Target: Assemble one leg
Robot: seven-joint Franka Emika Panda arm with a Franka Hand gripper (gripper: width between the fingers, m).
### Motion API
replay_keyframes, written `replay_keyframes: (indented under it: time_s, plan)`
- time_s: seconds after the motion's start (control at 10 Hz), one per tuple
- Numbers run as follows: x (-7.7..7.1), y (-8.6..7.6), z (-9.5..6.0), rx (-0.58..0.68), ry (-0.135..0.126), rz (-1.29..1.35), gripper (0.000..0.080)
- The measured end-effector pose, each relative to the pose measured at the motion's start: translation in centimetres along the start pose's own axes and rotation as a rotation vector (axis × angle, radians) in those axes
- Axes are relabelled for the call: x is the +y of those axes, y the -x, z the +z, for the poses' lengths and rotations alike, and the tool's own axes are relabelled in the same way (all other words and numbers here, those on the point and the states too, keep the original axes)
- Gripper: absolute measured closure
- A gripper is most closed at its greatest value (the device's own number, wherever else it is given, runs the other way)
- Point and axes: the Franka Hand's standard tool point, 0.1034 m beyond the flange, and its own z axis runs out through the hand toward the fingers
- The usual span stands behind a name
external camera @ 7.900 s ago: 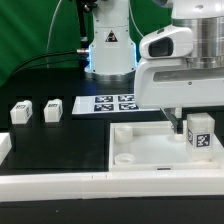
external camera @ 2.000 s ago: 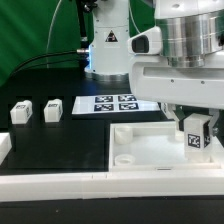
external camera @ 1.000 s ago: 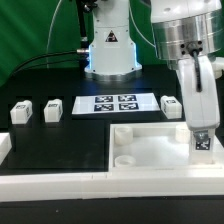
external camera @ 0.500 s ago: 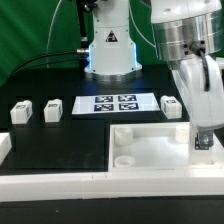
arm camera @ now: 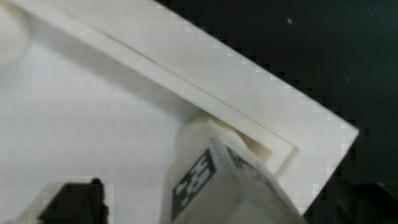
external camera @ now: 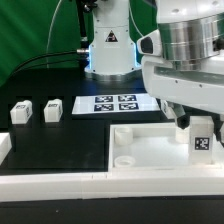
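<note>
A leg (external camera: 203, 139), a small white block with a square marker facing the camera, stands upright in the near corner of the white tray (external camera: 150, 148) at the exterior view's right. My gripper (external camera: 197, 123) hangs just over it with its fingers on either side. In the wrist view the leg (arm camera: 228, 180) sits against the tray's corner rim (arm camera: 231, 95). One dark finger (arm camera: 75, 203) stands apart from it with white tray showing between. The other finger shows at the lower right. Two more legs (external camera: 20, 112) (external camera: 52, 109) lie on the black table at the exterior view's left.
The marker board (external camera: 115, 103) lies behind the tray. The robot base (external camera: 108, 55) stands at the back. A long white bar (external camera: 60, 186) runs along the front edge, with a white piece (external camera: 4, 146) at the far left. The tray has a round socket (external camera: 124, 136).
The wrist has turned from its narrow side back to its broad side over the tray corner. The leg stays standing in that corner, its marker now facing the camera.
</note>
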Motion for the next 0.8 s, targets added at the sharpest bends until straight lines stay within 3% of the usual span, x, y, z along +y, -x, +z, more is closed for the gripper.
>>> replay_keyframes:
  time_s: [0.3, 0.8]
  plan:
    - [-0.32, 0.62, -0.04, 0.023, 0.045, -0.310, 0.0151]
    - [-0.10, 0.24, -0.17, 0.005, 0.061, -0.794, 0.0151]
